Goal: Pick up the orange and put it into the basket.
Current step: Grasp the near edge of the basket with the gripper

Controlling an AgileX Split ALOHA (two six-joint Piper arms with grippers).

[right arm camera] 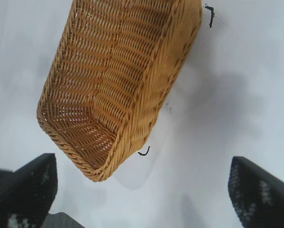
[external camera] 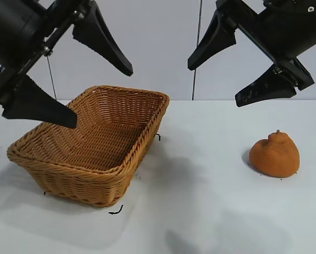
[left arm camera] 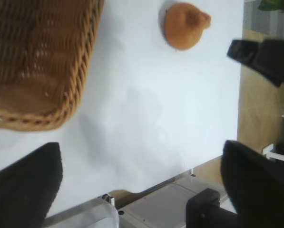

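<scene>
Exterior view: large tan-brown rectangular woven wicker basket (external camera: 94, 145) standing upright on the white table (external camera: 200, 211), toward the left side. Lumpy matte orange-brown orange (external camera: 274, 154) with a small stem nub resting on the table at the right, well apart from the basket, outside it. Left gripper (external camera: 99, 92) raised above the basket's left part, black fingers spread wide, holding nothing. Right gripper (external camera: 229, 79) raised above the table, up and to the left of the orange, fingers likewise spread wide and empty. Small black marks (external camera: 115, 211) on the table beside the basket's corners.

Left wrist view: basket corner (left arm camera: 42, 61), orange (left arm camera: 183, 25) lying on the bare table apart from the basket rim. Two black fingertips (left arm camera: 25, 190) of the left gripper far apart, nothing between. Other arm's gripper (left arm camera: 260, 54) seen farther off.

Right wrist view: most of the basket (right arm camera: 118, 80) seen from above, interior empty. Right fingertips (right arm camera: 260, 194) wide apart, clear of the table. Orange out of this view.
</scene>
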